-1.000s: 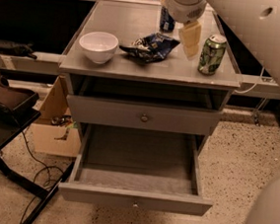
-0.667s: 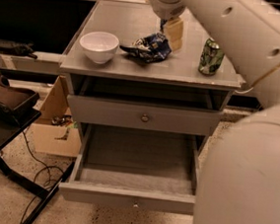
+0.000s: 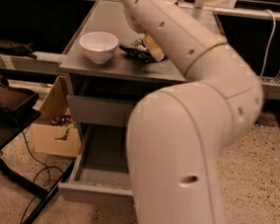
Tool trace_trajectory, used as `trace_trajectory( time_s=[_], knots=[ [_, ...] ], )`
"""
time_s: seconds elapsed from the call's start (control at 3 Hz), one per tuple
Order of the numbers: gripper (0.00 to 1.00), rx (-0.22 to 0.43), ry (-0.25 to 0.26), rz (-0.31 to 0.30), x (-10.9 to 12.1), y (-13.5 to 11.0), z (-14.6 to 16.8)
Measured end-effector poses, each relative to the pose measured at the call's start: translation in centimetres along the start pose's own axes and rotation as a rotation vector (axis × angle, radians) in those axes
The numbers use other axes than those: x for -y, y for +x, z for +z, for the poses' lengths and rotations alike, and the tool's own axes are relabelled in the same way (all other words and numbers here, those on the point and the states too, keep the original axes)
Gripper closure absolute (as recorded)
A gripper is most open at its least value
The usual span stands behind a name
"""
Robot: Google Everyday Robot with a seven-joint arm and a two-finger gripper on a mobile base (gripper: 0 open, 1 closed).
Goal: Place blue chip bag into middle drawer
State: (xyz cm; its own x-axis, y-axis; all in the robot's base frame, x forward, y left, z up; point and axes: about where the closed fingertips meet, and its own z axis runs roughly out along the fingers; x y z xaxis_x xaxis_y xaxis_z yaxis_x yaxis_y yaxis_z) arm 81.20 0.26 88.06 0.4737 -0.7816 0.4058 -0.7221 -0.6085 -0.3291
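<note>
The blue chip bag (image 3: pixel 134 52) lies crumpled on the grey cabinet top (image 3: pixel 109 67), just right of the white bowl (image 3: pixel 99 45). My gripper (image 3: pixel 153 48) is low over the bag's right end, at or touching it; my arm hides part of it. The middle drawer (image 3: pixel 92 192) is pulled open at the bottom and its visible left part holds nothing. My arm covers its right half. The shut grey drawer front (image 3: pixel 96 111) sits above it.
My white arm (image 3: pixel 185 153) fills the middle and right of the view, hiding the cabinet's right side. A cardboard box (image 3: pixel 54 130) stands on the floor left of the cabinet. A black stand (image 3: pixel 6 116) with cables is at far left.
My arm has swung left and closer across the view, and it now hides the green can and the cabinet's right side. The gripper has moved left and down onto the bag's right end.
</note>
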Motion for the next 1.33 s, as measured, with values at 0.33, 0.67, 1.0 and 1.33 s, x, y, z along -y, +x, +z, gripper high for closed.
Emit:
trace_trajectory(
  time_s=[0.33, 0.67, 1.0, 1.33],
  knots=[
    [0.21, -0.014, -0.089, -0.059, 0.71, -2.42, 5.42],
    [0.46, -0.013, -0.091, -0.06, 0.84, -2.27, 5.17],
    [0.68, -0.013, -0.091, -0.06, 0.84, -2.27, 5.17],
    [0.98, -0.014, -0.084, -0.052, 0.83, -1.83, 4.51]
  ],
)
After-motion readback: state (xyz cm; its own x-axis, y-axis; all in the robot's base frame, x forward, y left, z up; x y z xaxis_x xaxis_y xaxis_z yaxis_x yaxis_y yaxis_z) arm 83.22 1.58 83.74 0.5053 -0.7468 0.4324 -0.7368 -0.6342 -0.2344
